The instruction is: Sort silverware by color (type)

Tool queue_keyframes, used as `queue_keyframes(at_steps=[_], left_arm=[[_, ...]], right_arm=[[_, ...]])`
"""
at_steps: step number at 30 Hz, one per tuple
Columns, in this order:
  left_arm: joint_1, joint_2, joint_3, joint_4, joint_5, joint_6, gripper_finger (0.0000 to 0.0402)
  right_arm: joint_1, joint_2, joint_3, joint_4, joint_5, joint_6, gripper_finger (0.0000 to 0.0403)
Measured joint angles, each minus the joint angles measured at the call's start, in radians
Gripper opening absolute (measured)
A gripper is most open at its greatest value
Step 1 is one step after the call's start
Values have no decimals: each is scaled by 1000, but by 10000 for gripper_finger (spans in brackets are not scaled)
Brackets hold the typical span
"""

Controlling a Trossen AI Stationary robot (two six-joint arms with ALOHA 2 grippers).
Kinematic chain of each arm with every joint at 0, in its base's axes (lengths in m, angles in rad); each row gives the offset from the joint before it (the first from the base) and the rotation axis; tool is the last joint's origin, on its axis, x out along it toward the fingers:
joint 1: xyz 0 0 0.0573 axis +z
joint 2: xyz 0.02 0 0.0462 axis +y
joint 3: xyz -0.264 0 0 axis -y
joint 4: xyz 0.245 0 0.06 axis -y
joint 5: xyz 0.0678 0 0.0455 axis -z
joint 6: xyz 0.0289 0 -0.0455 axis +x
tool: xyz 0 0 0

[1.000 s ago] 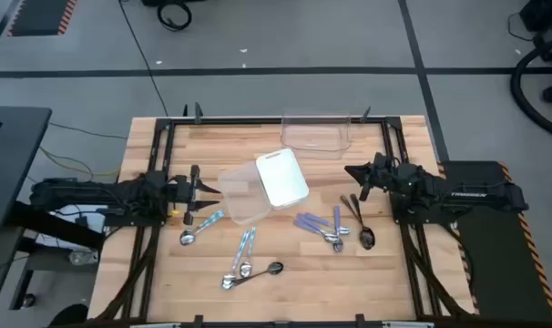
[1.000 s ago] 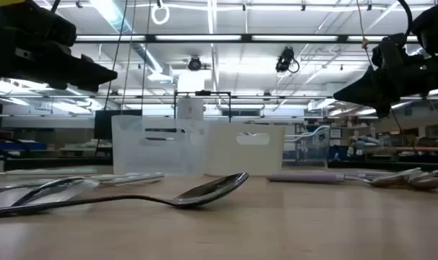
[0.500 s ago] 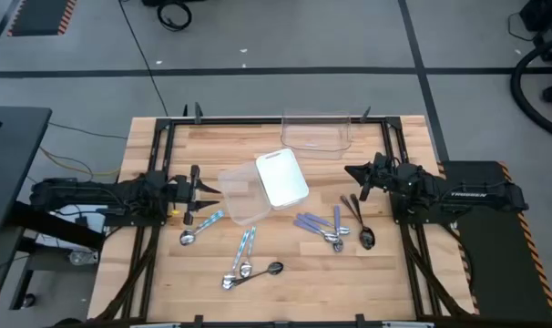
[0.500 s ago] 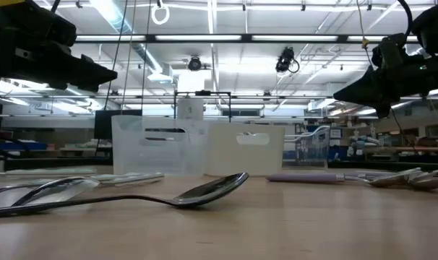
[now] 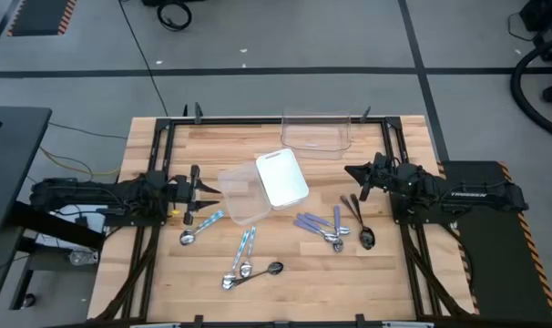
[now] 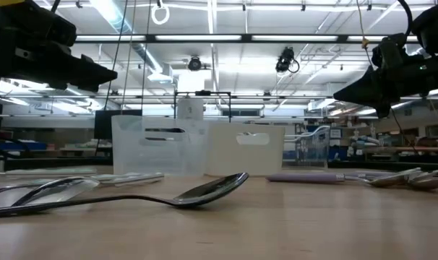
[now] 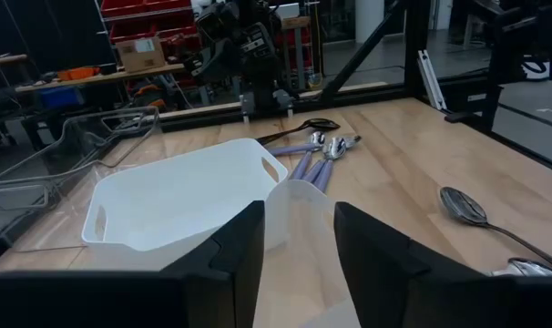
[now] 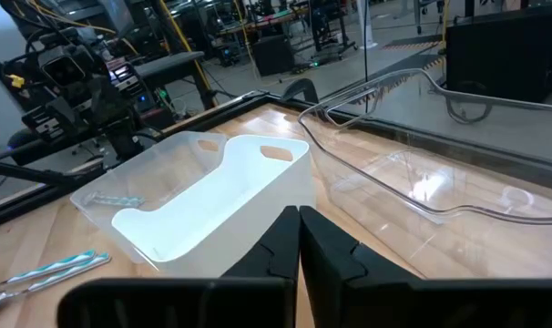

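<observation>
Several spoons lie flat on the wooden table. Light-blue-handled ones rest near my left gripper [image 5: 203, 225] and toward the near edge [image 5: 247, 244]. A dark spoon [image 5: 263, 270] lies beside them, close to the camera in the low view [image 6: 168, 195]. Purple-handled spoons [image 5: 310, 223] and two dark spoons [image 5: 358, 223] lie near my right arm, also in the left wrist view [image 7: 312, 155]. My left gripper [image 5: 206, 189] hovers open above the table's left side [image 7: 299, 241]. My right gripper [image 5: 349, 171] hovers shut on the right [image 8: 299, 226]. Neither touches anything.
A white bin [image 5: 282, 178] sits mid-table, overlapping a clear tub [image 5: 240, 199] on its left. Another clear container [image 5: 315, 134] stands at the far edge. Black frame rails run along the table's sides. Bare wood shows along the near edge.
</observation>
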Motion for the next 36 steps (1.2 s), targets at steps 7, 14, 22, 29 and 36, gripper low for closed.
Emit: queue_keyframes(at_steps=[7, 14, 22, 29, 36], left_arm=[[0, 0, 0, 0, 0, 0, 142], [0, 0, 0, 0, 0, 0, 142], [0, 0, 0, 0, 0, 0, 142], [-8, 0, 0, 177, 12, 282, 142], [-13, 0, 0, 258, 14, -243, 142]], right_arm=[[0, 0, 0, 0, 0, 0, 21], [0, 0, 0, 0, 0, 0, 21], [0, 0, 0, 0, 0, 0, 21], [0, 0, 0, 0, 0, 0, 21], [0, 0, 0, 0, 0, 0, 21]])
